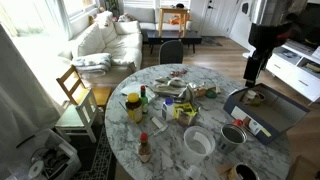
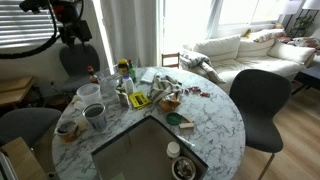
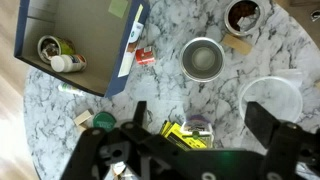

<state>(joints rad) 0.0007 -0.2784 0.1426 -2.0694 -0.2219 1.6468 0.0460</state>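
The gripper point(image 3: 200, 135) hangs high above the round marble table point(image 3: 180, 95) with its jaws spread wide and nothing between them. In the wrist view its two fingers point(image 3: 140, 118) frame a patch of tabletop far below. In an exterior view it shows as a dark shape point(image 1: 252, 75) hanging over the table's edge, well clear of everything on it.

Nearest under the gripper lies the yellow packet point(image 3: 185, 135) - flat on the marble, within the gap between the fingers in the wrist view, near the middle of the table among other clutter. It also shows in both exterior views point(image 1: 186, 112) point(image 2: 140, 100). Just beside it sits a small green lid point(image 3: 103, 121).

Further out stands a metal cup point(image 3: 203, 58), upright, with a white bowl point(image 3: 272, 98) near it and apart from it. A cup with brown contents point(image 3: 243, 15) stands beyond these, near the table's edge. A small red packet point(image 3: 145, 57) lies close against the wall of a grey tray point(image 3: 30, 30); inside the tray lie a can point(image 3: 50, 46) and a white bottle point(image 3: 65, 64), touching each other. On the far side of the clutter - seen in an exterior view - stands a yellow bottle point(image 1: 133, 107).
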